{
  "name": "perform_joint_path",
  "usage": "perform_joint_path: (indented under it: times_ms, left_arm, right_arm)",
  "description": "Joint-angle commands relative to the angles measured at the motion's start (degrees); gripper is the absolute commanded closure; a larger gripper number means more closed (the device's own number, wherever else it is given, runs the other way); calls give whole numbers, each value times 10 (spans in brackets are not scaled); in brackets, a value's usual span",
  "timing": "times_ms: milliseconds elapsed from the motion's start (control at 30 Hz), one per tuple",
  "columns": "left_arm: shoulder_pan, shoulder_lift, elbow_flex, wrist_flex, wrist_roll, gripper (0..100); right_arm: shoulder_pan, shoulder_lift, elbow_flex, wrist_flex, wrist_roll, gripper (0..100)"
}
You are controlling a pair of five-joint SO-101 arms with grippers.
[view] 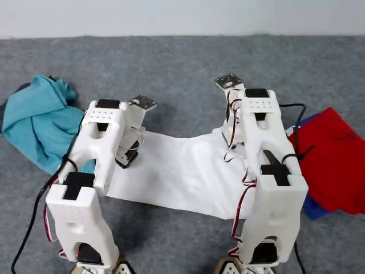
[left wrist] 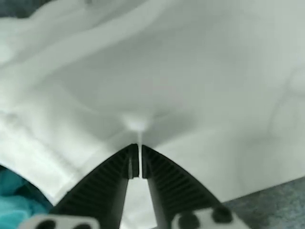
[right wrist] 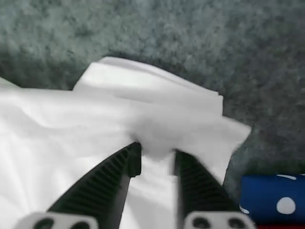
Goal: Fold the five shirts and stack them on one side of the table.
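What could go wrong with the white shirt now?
The left end effector pinches only a thin fold of the white shirt, so it might slip out. The right end effector grips a bunched corner, so the fold may come out crooked. The teal shirt lies beside the left arm and could snag.

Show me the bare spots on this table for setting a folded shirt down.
Bare: the far table strip behind the white shirt, between teal shirt and red shirt; also the near gap before it. Crowded: both side edges and the middle.

We identify a white shirt (view: 182, 171), teal shirt (view: 40, 123), red shirt (view: 333, 160), blue shirt (right wrist: 274, 198) with white marks, and a mottled grey table (view: 171, 63).
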Motion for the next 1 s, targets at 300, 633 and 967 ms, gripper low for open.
perform_joint_path:
  times_ms: [300, 633, 967]
  left_arm:
    - [5, -4, -2, -2, 3, 985]
    - [6, -4, -2, -1, 3, 985]
    - [6, -4, -2, 1, 3, 985]
  right_arm:
    - [-4, -99, -18, 59, -5, 988]
    - [-15, -135, -16, 204, 11, 988]
    - [-23, -132, 46, 207, 9, 988]
